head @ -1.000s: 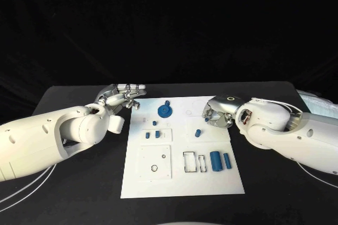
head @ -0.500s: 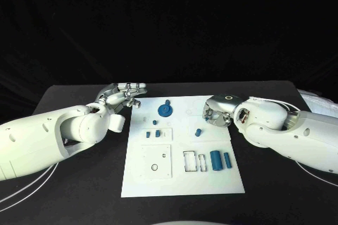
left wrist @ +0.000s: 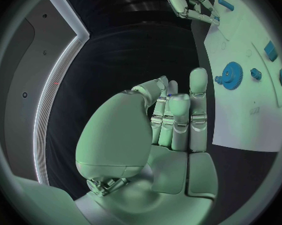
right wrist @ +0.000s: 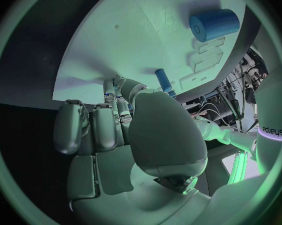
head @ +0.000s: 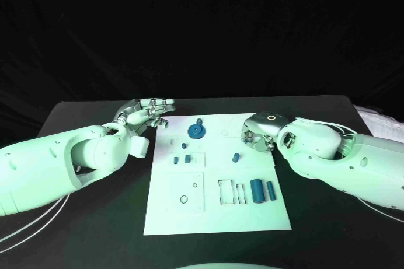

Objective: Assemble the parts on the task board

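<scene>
The head camera looks obliquely down and forward at the task board (head: 220, 181), taking in the whole plate with both arms at its sides. The left wrist camera sits close behind the left hand (left wrist: 169, 130), seeing the task board's edge and blue gear (left wrist: 231, 73). The right wrist camera, behind the right hand (right wrist: 125, 130), shares that board.
</scene>
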Motion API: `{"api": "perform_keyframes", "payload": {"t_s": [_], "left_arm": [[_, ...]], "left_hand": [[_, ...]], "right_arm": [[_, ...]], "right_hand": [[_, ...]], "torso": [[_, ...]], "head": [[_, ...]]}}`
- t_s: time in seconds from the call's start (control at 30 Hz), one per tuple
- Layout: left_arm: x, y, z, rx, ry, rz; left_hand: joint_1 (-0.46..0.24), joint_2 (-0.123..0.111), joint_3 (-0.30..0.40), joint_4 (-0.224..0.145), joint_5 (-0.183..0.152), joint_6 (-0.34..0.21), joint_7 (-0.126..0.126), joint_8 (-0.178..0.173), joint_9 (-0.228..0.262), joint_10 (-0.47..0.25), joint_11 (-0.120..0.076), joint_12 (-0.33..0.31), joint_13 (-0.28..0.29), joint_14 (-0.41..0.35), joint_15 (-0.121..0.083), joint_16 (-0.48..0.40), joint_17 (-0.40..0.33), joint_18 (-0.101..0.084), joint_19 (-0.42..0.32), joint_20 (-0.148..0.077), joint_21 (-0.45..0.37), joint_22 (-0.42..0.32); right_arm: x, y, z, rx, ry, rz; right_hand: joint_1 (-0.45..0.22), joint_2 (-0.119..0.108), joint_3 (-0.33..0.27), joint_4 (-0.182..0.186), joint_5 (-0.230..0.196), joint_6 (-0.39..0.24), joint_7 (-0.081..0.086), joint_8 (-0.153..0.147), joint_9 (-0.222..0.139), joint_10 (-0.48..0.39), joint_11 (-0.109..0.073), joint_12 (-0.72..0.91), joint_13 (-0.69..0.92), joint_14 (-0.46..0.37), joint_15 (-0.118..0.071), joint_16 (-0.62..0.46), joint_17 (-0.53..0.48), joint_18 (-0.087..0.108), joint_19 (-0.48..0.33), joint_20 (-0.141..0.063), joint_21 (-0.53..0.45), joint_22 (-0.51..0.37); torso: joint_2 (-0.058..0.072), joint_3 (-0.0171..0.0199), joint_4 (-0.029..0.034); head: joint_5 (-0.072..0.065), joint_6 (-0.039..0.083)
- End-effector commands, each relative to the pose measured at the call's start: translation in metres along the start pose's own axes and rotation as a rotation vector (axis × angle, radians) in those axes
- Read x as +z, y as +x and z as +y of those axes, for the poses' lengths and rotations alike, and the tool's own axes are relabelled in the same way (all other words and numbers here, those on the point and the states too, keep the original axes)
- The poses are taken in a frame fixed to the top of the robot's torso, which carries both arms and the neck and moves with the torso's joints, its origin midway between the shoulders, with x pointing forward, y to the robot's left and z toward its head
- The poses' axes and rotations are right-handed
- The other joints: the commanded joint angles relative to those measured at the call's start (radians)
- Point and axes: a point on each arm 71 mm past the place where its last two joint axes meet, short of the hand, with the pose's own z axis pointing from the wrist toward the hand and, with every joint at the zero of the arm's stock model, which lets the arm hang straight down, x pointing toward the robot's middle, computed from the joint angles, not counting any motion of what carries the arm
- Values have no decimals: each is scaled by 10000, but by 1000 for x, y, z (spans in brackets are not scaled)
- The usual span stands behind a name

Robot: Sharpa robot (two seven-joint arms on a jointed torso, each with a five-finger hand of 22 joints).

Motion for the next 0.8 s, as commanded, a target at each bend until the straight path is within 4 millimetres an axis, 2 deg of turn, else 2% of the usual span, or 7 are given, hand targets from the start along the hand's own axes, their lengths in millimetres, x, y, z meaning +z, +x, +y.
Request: {"api": "perform_keyframes", "payload": {"t_s": [0.03,0.27,0.33,0.37,0.4,0.6,0.8], "left_arm": [[0,2,-1,-112,76,128],[1,1,0,-106,46,110],[1,1,0,-113,25,128],[1,1,0,-119,7,145],[1,2,0,-123,-3,155],[1,3,1,-138,-34,193],[1,5,2,-163,-43,254]], "left_hand": [[-45,66,-88,0,55,-5,26,55,-13,-67,-6,50,15,-73,-3,-55,-14,109,-82,15,-44,-20],[-43,80,-117,-17,57,-35,36,51,-18,-104,4,60,14,-78,3,-52,-22,108,-81,16,-64,-32],[-38,122,-154,-39,61,-69,40,52,-22,-115,2,99,23,166,0,290,482,51,62,17,250,141],[-35,172,-222,-77,63,-125,36,54,-25,-87,-17,194,50,563,-16,840,1242,0,239,9,568,313],[-36,185,-251,-94,63,-158,37,51,-28,-75,-21,236,63,649,-18,971,1406,-14,295,4,659,362],[-42,209,-340,-153,69,-245,65,56,-31,-154,3,325,80,328,3,623,721,126,-42,11,-253,-154],[-50,216,-371,-171,70,-274,74,60,-32,-193,14,351,83,234,11,533,555,153,-129,16,-452,-266]], "right_arm": [[-5,-5,4,10,-52,-654],[-14,-17,2,246,6,-1106],[-17,-20,2,296,2,-1200],[-19,-22,2,345,-27,-1275],[-20,-23,3,385,-57,-1313],[-25,-29,15,687,-431,-1441],[-27,-31,44,1145,-1259,-1439]], "right_hand": [[-57,37,14,-35,-37,63,14,10,29,256,-194,-60,10,520,-72,40,-17,61,57,-12,46,21],[-81,40,22,-35,-42,66,18,5,33,265,-190,-72,3,519,-72,40,-19,61,62,-14,50,26],[-85,42,26,-36,-43,66,19,4,34,267,-189,-74,2,520,-72,45,-13,61,62,-15,50,27],[-85,43,31,-38,-45,66,21,3,35,270,-188,-76,0,520,-72,47,-12,61,62,-15,49,25],[-85,43,31,-38,-45,66,21,3,35,270,-188,-76,0,520,-72,47,-12,61,62,-15,49,25],[-83,45,65,-68,-48,65,34,-8,41,285,-180,-94,-10,520,-71,54,-6,58,74,-17,62,44],[-83,46,104,-103,-45,59,55,-24,48,294,-168,-120,-24,519,-65,58,-5,58,77,-18,64,45]], "torso": [[-11,2,-6],[-6,1,-15],[-2,6,-15],[1,10,-11],[1,10,-11],[3,5,-8],[3,-5,8]], "head": [[-4,4],[-22,31],[-24,32],[-25,35],[-25,35],[16,18],[199,-15]]}}
